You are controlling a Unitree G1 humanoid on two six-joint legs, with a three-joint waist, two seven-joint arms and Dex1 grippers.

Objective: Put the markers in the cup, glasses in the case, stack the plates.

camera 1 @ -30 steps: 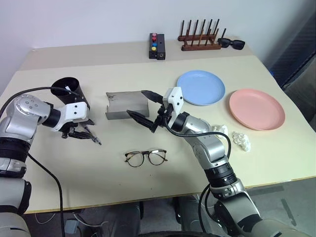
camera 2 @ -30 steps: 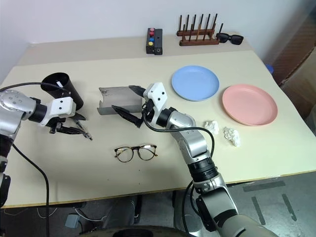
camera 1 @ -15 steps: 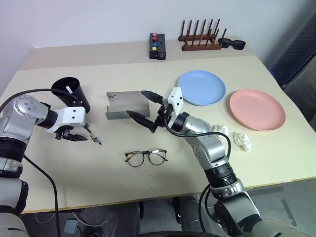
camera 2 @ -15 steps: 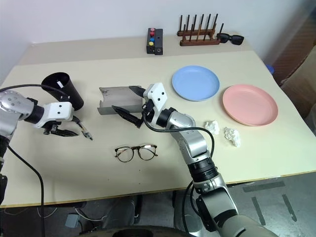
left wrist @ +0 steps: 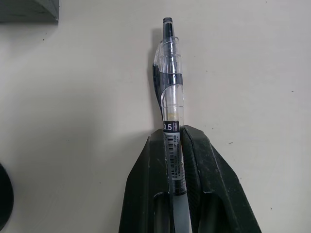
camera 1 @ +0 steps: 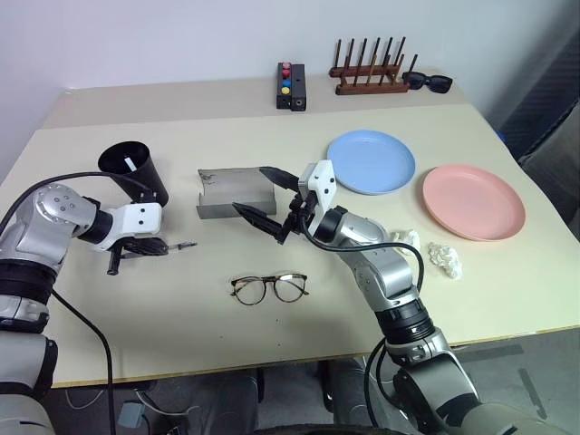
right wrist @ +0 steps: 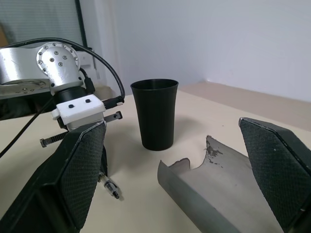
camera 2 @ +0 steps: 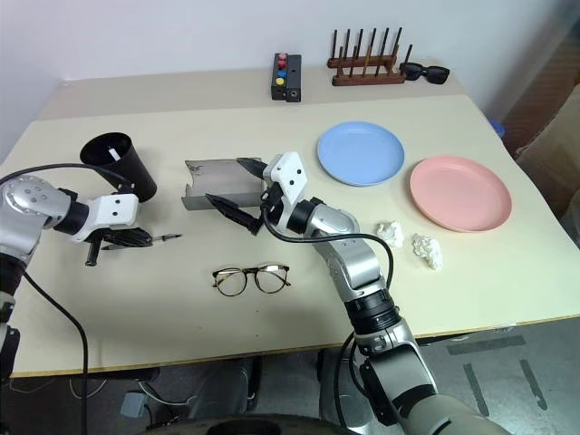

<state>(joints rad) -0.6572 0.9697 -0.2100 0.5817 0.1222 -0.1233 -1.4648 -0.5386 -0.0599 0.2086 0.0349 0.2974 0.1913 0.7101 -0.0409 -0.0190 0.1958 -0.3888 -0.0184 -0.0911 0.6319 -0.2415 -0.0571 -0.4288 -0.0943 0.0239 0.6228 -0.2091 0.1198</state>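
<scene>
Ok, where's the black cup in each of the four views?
Left eye view: black cup at the table's far left.
Right eye view: far left.
Left wrist view: can't tell.
Right wrist view: upright at centre.
Shared landmark: grey case, beside the cup.

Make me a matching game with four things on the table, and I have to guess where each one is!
Things:
1. pen
2. glasses
3. sunglasses
4. pink plate

Places:
A. at the far edge, beside the wooden rack
B. on the table, right of the blue plate
C. pinched in the left hand
D. flat on the table, in front of the grey case

Pairs: 1-C, 2-D, 3-A, 4-B
</scene>
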